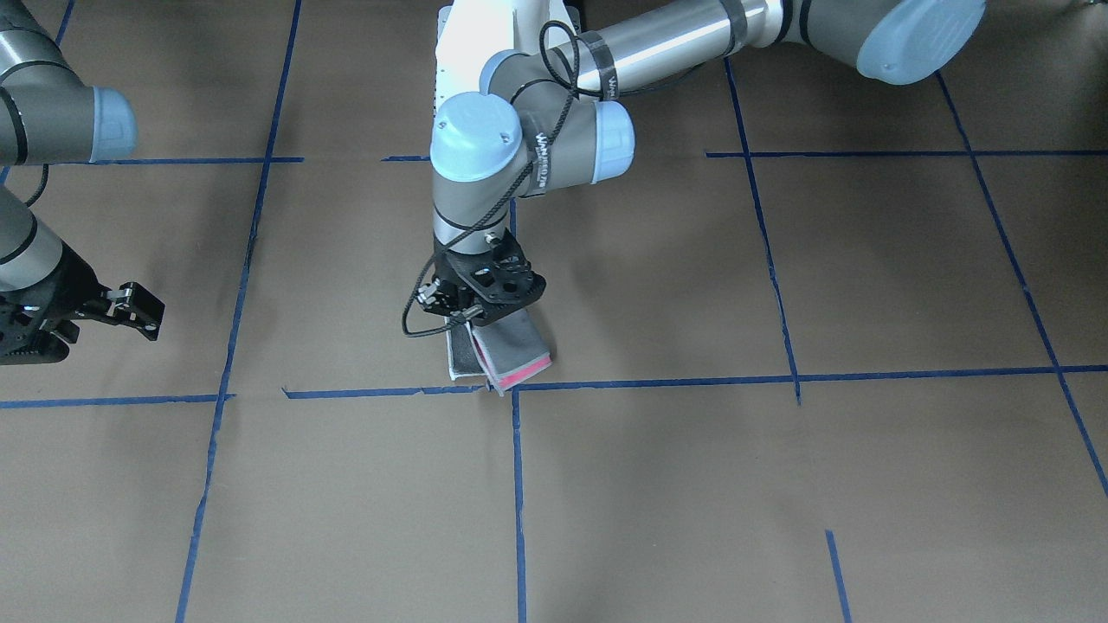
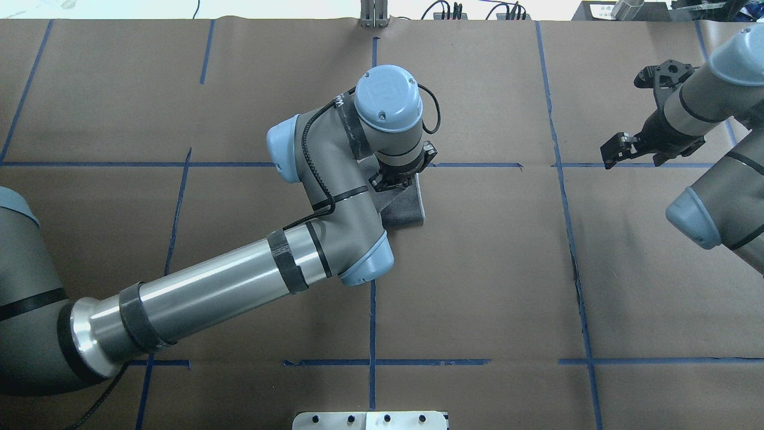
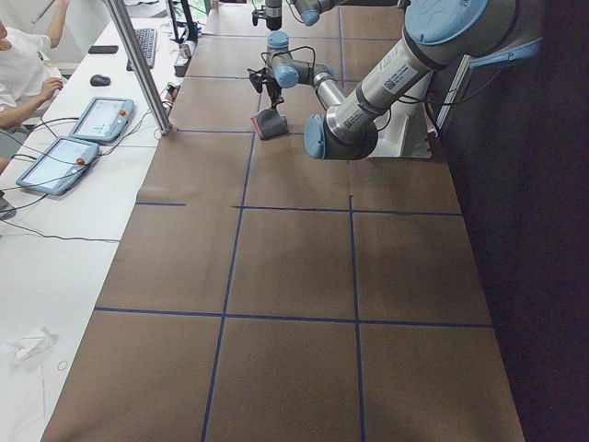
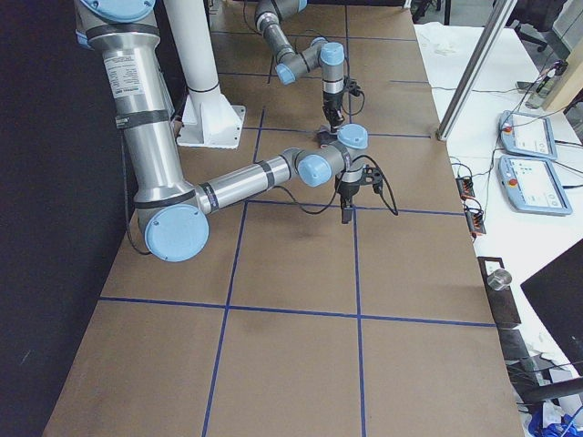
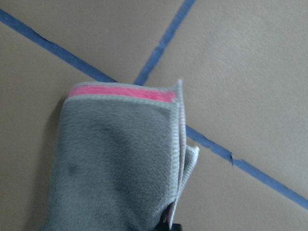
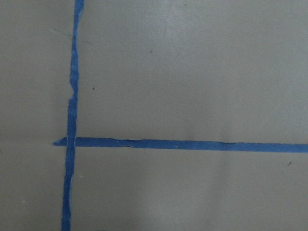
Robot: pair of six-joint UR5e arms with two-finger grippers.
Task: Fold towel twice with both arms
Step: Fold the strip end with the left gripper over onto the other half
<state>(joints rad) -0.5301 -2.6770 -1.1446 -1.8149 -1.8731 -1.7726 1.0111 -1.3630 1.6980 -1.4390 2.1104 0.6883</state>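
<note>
The towel [image 1: 515, 346] lies folded near the table's middle, beside a crossing of blue tape lines. Its grey face is up, and a pink strip and pale stitched edging show at one end. In the left wrist view the towel [image 5: 115, 163] fills the lower left, with its layered edges stacked along one side. My left gripper [image 1: 472, 316] points down onto the towel's near end and looks shut on its edge, which is raised a little. In the overhead view the left gripper [image 2: 397, 182] and wrist hide part of the towel [image 2: 409, 212]. My right gripper [image 1: 104, 316] is open and empty, away from the towel, over bare table [image 2: 624, 149].
Brown paper with a grid of blue tape lines [image 1: 518, 484] covers the table. The white pedestal [image 1: 467, 43] stands behind the left wrist. A metal plate [image 2: 370, 420] sits at the near table edge. An operator [image 3: 23, 74] and tablets [image 3: 101, 118] are beside the table.
</note>
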